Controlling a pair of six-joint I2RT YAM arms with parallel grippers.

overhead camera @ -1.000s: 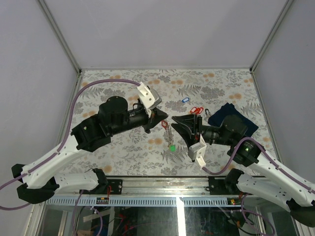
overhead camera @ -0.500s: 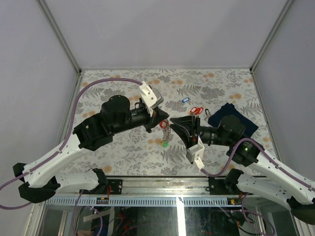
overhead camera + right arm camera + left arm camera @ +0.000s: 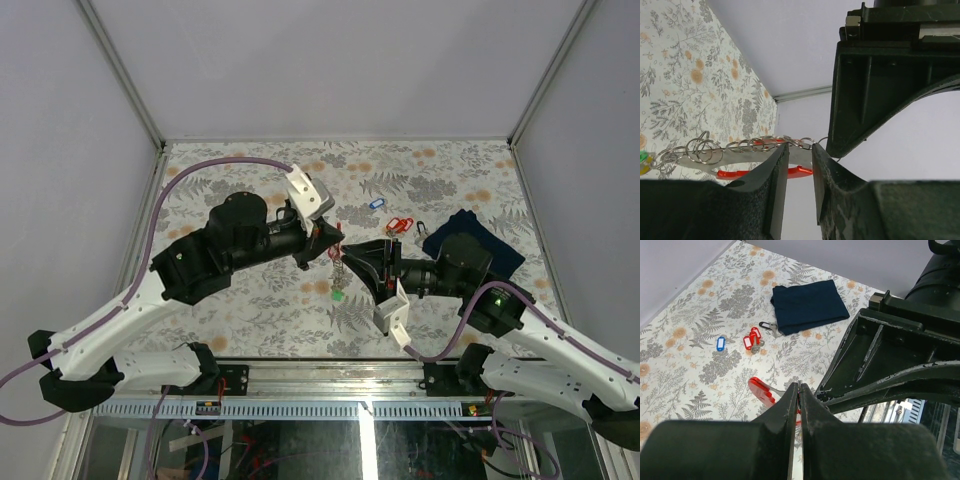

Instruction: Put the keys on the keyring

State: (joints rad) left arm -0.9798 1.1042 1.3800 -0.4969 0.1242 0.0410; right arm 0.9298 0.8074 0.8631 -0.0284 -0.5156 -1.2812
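Observation:
A chain of silvery rings, the keyring (image 3: 740,146), hangs between my two grippers above the table's middle (image 3: 338,268). A green tag (image 3: 337,294) dangles at its lower end. A red-tagged key (image 3: 761,390) sits right beside my left gripper (image 3: 799,386), which is shut on a thin ring of the chain. My right gripper (image 3: 800,150) faces it, jaws a narrow gap apart, closing on a ring at the tips. A blue-tagged key (image 3: 376,203) and red-tagged keys (image 3: 400,224) lie on the table behind.
A folded navy cloth (image 3: 470,240) lies at the right, with a small black clip (image 3: 421,226) at its near-left corner. The floral table cover (image 3: 230,170) is walled by grey panels on three sides. The two grippers almost touch.
My right gripper has moved left, up against the left gripper's tips. The left gripper has shifted slightly. The green tag has swung up and left.

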